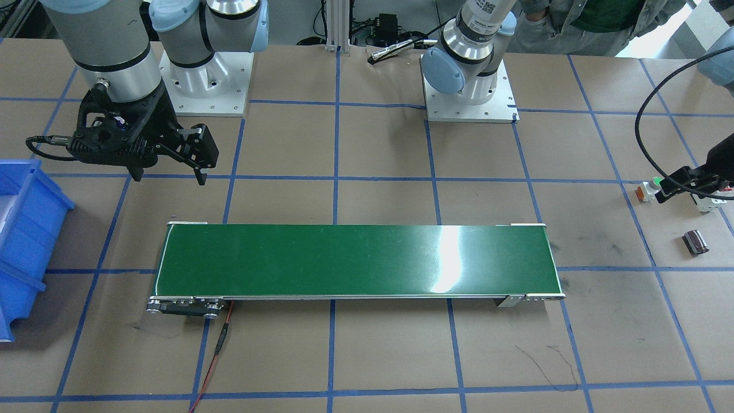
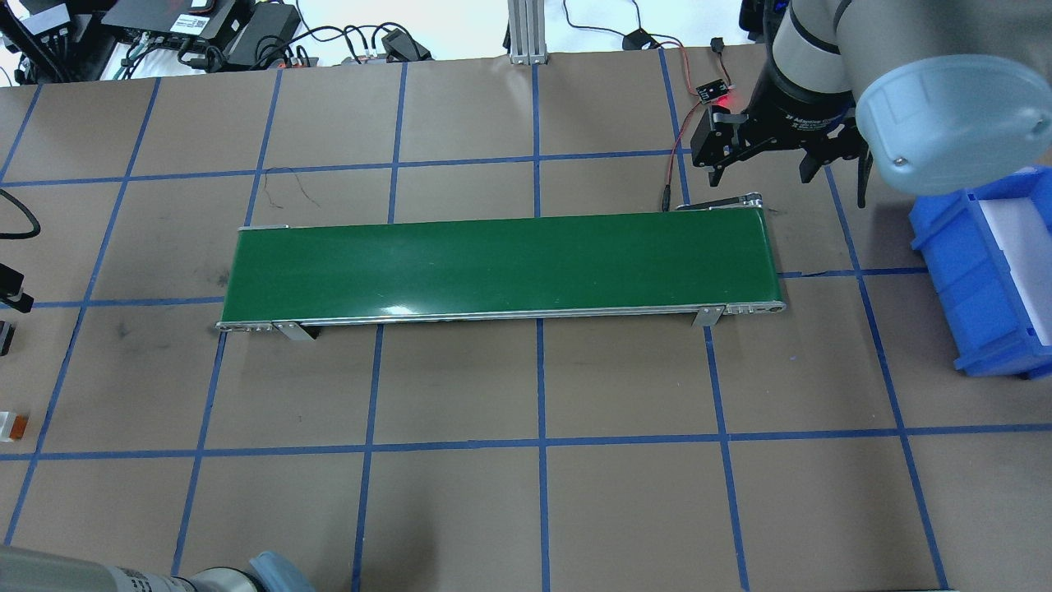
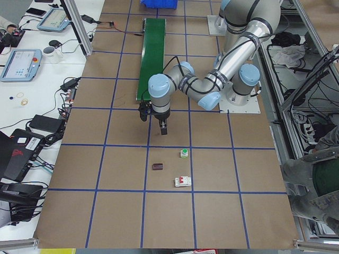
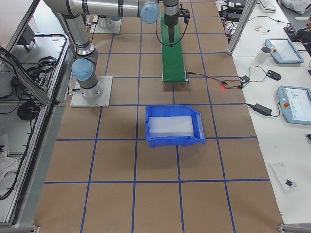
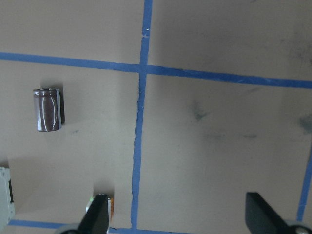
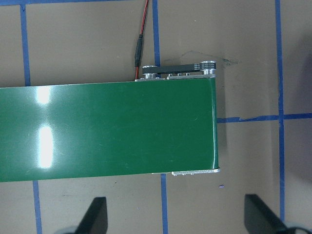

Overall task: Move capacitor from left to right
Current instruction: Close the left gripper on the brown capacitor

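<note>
The fingers (image 5: 99,217) of the left gripper (image 5: 180,220) are spread wide, with nothing held between them, above the brown paper of the table (image 1: 367,355). The capacitor (image 5: 47,109) is seen lying on its side on that paper at the robot's left end, apart from the gripper, near a green-capped button (image 3: 184,153) and a white circuit breaker (image 3: 183,182). The right gripper (image 6: 178,217) is likewise spread wide and empty, beside the far end of the green conveyor belt (image 6: 107,129), near a blue bin (image 4: 172,127).

capacitor (image 1: 695,241): short, dark brown cylinder with lighter grey end bands. lies on its side on the table (image 1: 367,355), at the robot's left end.
</note>
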Controlling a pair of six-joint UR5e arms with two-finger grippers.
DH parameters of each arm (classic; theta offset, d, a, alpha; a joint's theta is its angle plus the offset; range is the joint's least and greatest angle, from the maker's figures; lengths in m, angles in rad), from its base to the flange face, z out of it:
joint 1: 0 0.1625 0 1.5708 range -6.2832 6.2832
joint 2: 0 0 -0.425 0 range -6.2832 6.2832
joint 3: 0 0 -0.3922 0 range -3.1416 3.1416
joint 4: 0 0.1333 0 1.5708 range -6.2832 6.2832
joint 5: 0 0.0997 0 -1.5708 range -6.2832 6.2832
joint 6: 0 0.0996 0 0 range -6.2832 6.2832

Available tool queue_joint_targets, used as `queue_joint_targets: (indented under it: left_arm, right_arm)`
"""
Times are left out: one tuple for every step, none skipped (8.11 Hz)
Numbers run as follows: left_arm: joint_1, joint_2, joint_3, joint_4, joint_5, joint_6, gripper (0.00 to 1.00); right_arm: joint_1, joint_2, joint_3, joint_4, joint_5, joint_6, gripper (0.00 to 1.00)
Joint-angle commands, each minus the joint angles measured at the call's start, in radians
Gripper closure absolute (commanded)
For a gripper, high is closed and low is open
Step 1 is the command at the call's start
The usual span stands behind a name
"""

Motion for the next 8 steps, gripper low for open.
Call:
queue_joint_targets:
  left_arm:
    - [0.055,-0.085,0.002,0.091,-0.001,0.268,0.00]
    - [0.114,-0.123,-0.003,0.131,-0.003,0.337,0.00]
    - [0.136,-0.140,-0.003,0.163,-0.001,0.406,0.00]
    - [0.139,-0.146,-0.005,0.186,-0.003,0.478,0.00]
    - [0.150,-0.146,-0.003,0.189,-0.012,0.502,0.00]
    - [0.153,-0.151,-0.003,0.191,-0.011,0.546,0.00]
    - [0.155,-0.165,0.003,0.237,-0.010,0.579,0.00]
    - [0.162,-0.215,0.002,0.354,-0.018,0.588,0.00]
  right_arm:
    - [0.000,0.001,0.000,0.004,0.057,-0.007,0.00]
    - [-0.001,0.001,-0.001,0.001,0.057,-0.008,0.00]
    - [-0.002,0.001,0.000,0.004,0.057,-0.007,0.00]
    - [-0.002,0.001,0.000,0.004,0.057,-0.007,0.00]
    - [0.000,0.003,0.000,0.004,0.057,-0.005,0.00]
    - [0.000,0.006,0.000,0.000,0.057,-0.007,0.00]
    - [0.000,0.006,0.000,-0.002,0.056,-0.008,0.00]
    - [0.000,0.008,0.000,-0.005,0.057,-0.008,0.00]
